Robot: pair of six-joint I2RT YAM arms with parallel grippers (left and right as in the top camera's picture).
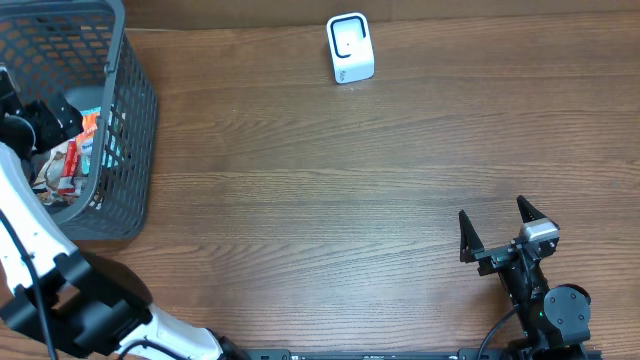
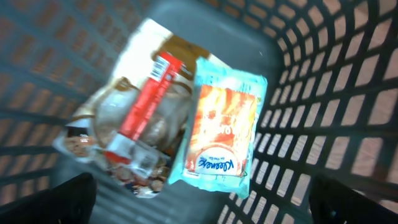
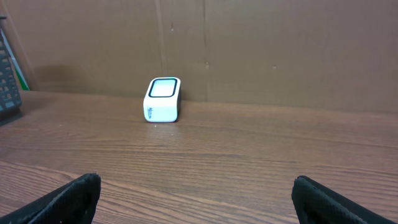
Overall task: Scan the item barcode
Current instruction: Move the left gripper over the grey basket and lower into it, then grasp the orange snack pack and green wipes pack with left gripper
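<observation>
Overhead: wood-grain bench point(image 1: 350, 200); grey plastic lattice basket point(image 1: 130, 110) at far left holds crinkly glossy packets point(image 2: 221, 130). Boxy white scanner point(image 1: 350, 48) stands far centre. Released, the left end effector point(image 2: 205, 202) hangs over the packets; right end effector point(image 1: 491, 207), also released, near right.

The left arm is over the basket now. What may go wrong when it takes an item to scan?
1. The blue packet lies partly on the red-striped bag, so the open left gripper might pinch both or slip.
2. The basket has high walls; a lifted item might catch on them.
3. The scanner stands far from the basket, so the item could shift in the grip on the way.
</observation>
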